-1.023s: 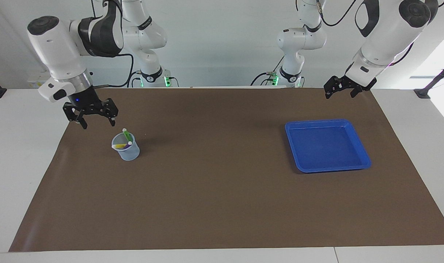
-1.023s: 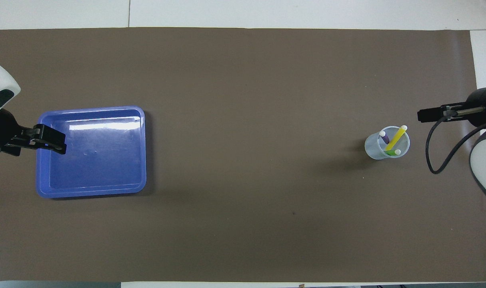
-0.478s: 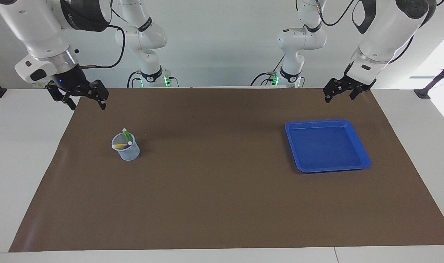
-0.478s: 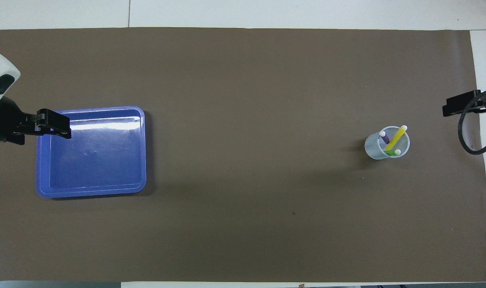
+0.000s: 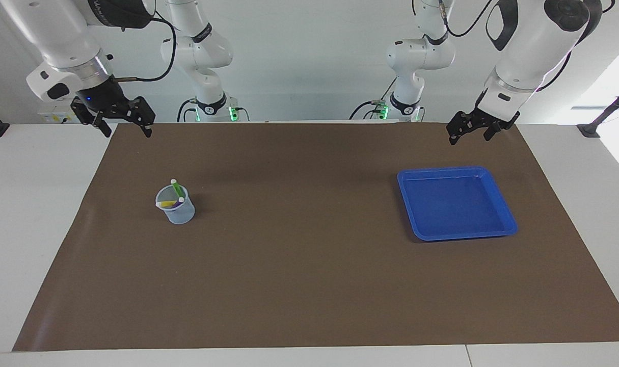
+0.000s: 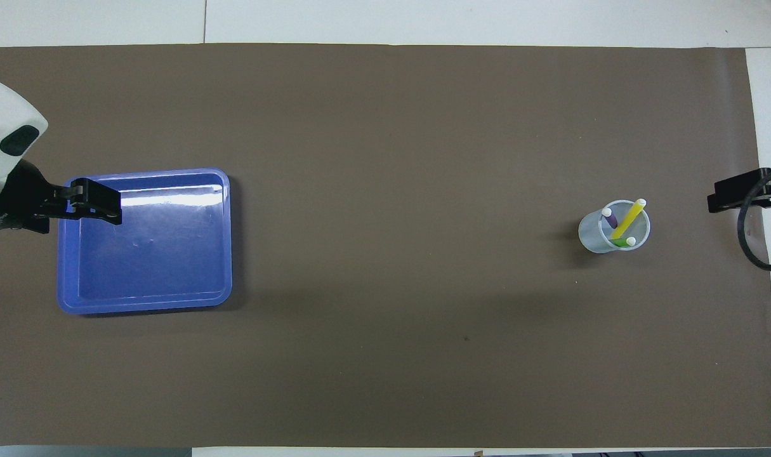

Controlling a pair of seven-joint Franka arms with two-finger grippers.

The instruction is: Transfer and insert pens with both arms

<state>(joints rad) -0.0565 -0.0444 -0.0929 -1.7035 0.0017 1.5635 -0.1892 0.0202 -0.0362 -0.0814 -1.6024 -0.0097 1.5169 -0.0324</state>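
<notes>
Three pens [image 5: 175, 196] are standing in the cup [image 5: 177, 210] toward the right arm's end of the mat [image 5: 309, 285]; the tray [image 5: 503, 227] is lying bare. Right gripper [image 5: 122, 122] and left gripper [image 5: 471, 129] are hanging open and empty over the mat's robot-side corners. Judged complete.

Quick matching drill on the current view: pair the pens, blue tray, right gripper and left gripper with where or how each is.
Column one:
1. pens
2. blue tray
3. right gripper
4. left gripper

Column two:
A. empty, toward the left arm's end
B. open, up over the mat's edge nearest the robots, near the tray
C. standing in the light-blue cup
D. open, raised, away from the cup

Pairs: 1-C, 2-A, 3-D, 4-B
</notes>
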